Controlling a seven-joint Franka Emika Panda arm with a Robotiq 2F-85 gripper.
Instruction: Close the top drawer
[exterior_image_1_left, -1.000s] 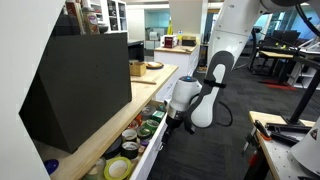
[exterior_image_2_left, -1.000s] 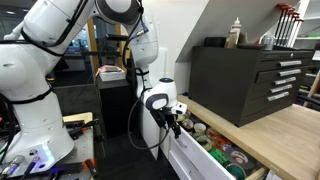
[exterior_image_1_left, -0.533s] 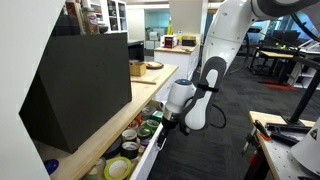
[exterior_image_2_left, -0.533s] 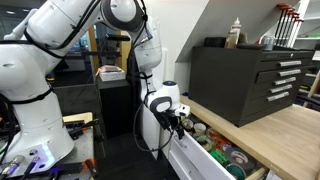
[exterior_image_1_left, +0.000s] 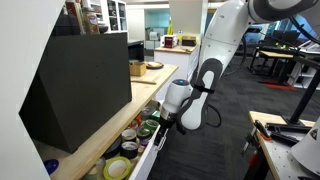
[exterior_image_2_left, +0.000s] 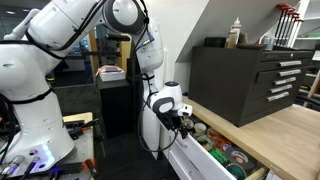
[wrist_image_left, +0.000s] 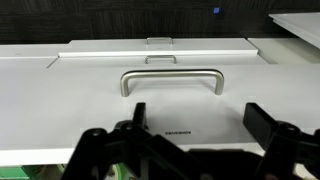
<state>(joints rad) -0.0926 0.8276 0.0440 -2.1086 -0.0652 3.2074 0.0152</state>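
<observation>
the top drawer (exterior_image_1_left: 152, 158) is seen pulled out from under the counter (exterior_image_1_left: 105, 128), with tape rolls (exterior_image_1_left: 125, 148) lying inside. a tool chest (exterior_image_1_left: 75, 85) is set on the counter. the gripper (exterior_image_1_left: 165, 123) is placed before the drawer's front.

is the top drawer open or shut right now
Open: in an exterior view the top drawer is pulled far out, with the tape rolls inside it exposed.

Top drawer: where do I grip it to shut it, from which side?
Probably take the top drawer by the metal bar handle on its flat white front, from the aisle side: it stands pulled out, front facing the aisle, the gripper close by.
</observation>
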